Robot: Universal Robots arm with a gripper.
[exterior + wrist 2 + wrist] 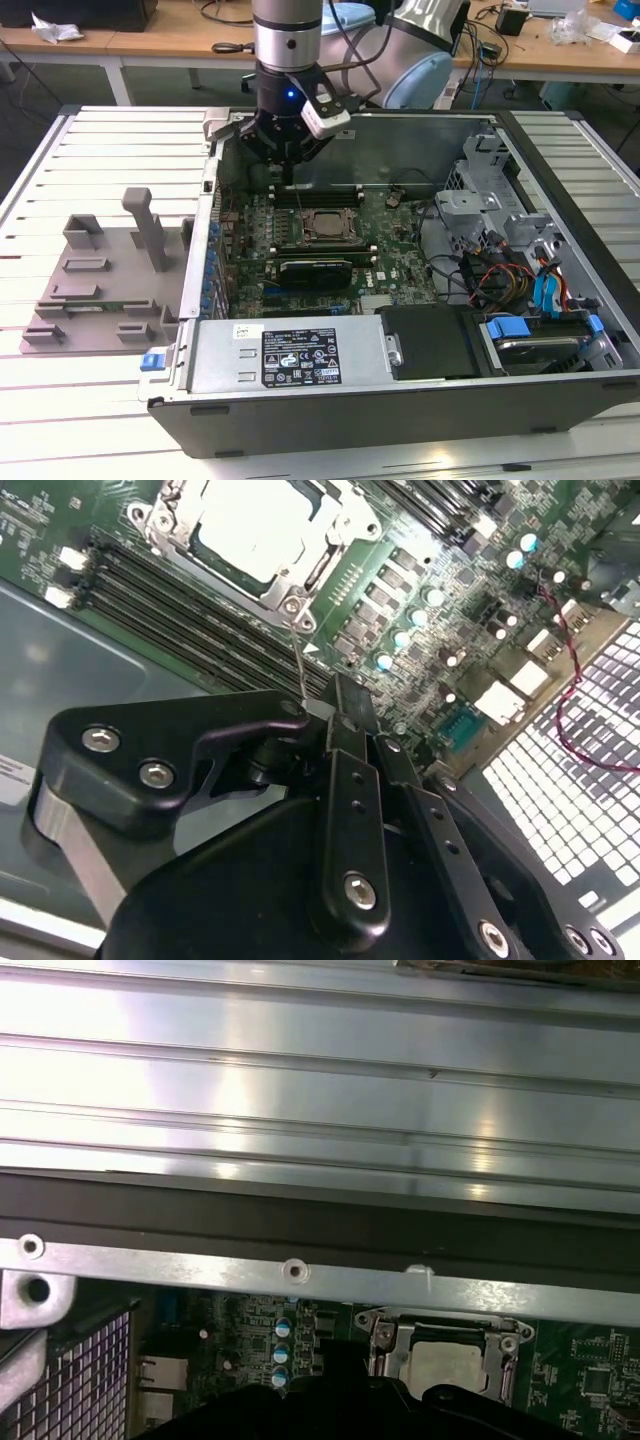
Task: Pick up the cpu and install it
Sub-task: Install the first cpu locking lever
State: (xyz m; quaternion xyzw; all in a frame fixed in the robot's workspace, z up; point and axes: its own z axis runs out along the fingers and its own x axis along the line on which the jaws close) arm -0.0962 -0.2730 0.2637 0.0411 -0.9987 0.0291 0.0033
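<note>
The hand point(287, 165) hung inside the open computer case point(560, 390), its fingers drawn together at the end of the socket's thin metal lever. The cpu point(322, 222) lay flat in the motherboard socket point(322, 242), just beyond the hand toward 5 o'clock in the exterior view; it looked already seated.

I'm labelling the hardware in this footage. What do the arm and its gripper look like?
The arm is a silver-grey metal tube with darker grey joint bands. Below it sits a black wrist housing with a lit blue light and a white box clipped to its side. The gripper is matte black, built of linkage bars joined by silver screws.
</note>
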